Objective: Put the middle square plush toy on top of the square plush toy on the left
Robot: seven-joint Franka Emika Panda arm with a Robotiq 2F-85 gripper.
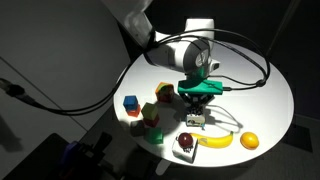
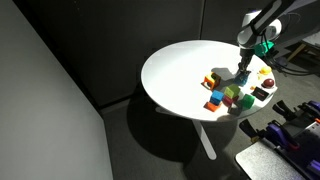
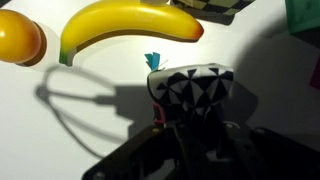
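A black-and-white patterned square plush toy (image 3: 190,85) with a teal tag is held over the round white table (image 1: 262,95), also seen in an exterior view (image 1: 193,121). My gripper (image 3: 195,125) hangs right over it, its dark fingers are nearly shut on it, and the toy is off the table. The gripper shows in both exterior views (image 1: 198,104) (image 2: 243,70). Another dark square plush toy (image 1: 185,147) with a red item on it lies nearer the table's front edge; only its edge shows in the wrist view (image 3: 225,8).
A banana (image 3: 125,25) (image 1: 213,141) and an orange (image 3: 18,38) (image 1: 249,141) lie close to the toy. Colored blocks stand nearby: blue (image 1: 131,103), yellow-red (image 1: 163,92), green-red (image 1: 150,116). A black cable loops over the table (image 1: 240,75).
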